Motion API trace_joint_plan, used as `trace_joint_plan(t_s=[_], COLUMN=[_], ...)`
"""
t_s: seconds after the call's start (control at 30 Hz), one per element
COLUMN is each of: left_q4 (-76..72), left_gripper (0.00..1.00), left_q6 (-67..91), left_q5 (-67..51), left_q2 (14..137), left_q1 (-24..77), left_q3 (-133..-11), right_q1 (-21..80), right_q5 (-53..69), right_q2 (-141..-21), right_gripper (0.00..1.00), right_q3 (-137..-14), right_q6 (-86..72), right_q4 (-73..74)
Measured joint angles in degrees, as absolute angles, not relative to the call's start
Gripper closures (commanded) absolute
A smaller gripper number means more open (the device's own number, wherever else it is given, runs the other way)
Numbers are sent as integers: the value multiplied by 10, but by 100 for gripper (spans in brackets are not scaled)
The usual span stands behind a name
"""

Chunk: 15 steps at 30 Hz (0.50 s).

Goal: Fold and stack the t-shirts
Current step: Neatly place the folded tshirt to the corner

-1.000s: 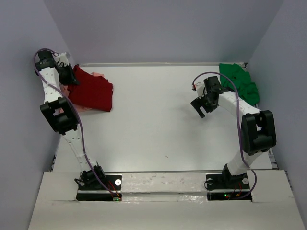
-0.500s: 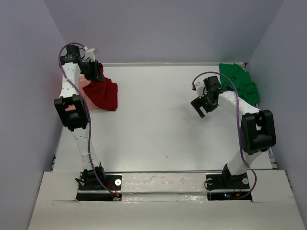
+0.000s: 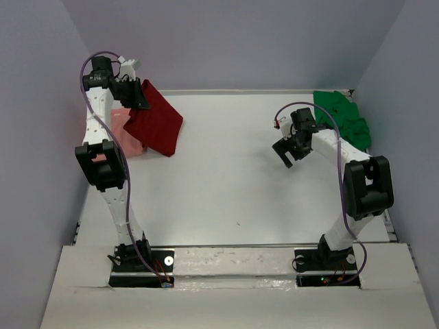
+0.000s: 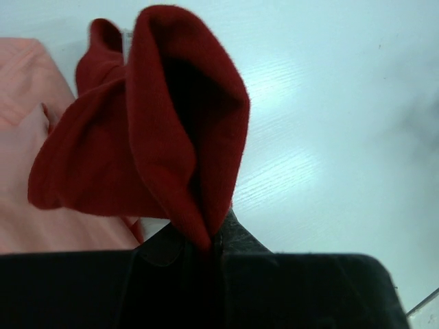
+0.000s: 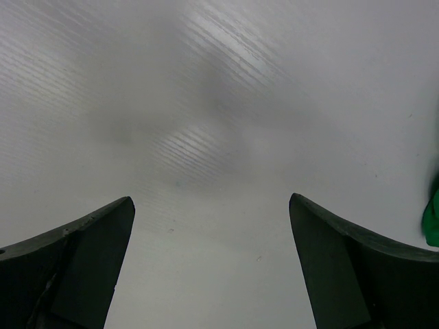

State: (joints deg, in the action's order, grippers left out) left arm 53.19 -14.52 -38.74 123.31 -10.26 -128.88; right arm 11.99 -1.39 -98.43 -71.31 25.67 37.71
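My left gripper (image 3: 140,96) is shut on the dark red t-shirt (image 3: 158,123) and holds it lifted at the table's far left; the cloth hangs down from the jaws. In the left wrist view the dark red t-shirt (image 4: 158,123) bunches out of the closed jaws of the left gripper (image 4: 209,247). The salmon pink t-shirt (image 3: 123,127) lies flat on the table under it, and also shows in the left wrist view (image 4: 27,137). The bright green t-shirt (image 3: 343,116) lies crumpled at the far right corner. My right gripper (image 3: 285,154) is open and empty above bare table, left of the green shirt.
The white table (image 3: 233,171) has walls close on the left, back and right. A sliver of green cloth (image 5: 432,216) shows at the right edge of the right wrist view, beside the right gripper (image 5: 212,212).
My left gripper took hold of the dark red t-shirt, lifted it off the pink one and carried it to the right. The right arm has not moved.
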Motion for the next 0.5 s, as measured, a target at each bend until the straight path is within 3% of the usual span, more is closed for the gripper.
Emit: trace_joint_plan(t_s=[0.5], left_q4=[531], left_gripper=[100], left_q6=[-149], left_q5=[-370], left_q2=[1221], left_q1=[-141], left_q3=[-1304], right_q1=[120], right_q5=[-12], right_q2=[-1003], right_gripper=[0], right_q3=[-715], right_q6=[257], right_q4=[378])
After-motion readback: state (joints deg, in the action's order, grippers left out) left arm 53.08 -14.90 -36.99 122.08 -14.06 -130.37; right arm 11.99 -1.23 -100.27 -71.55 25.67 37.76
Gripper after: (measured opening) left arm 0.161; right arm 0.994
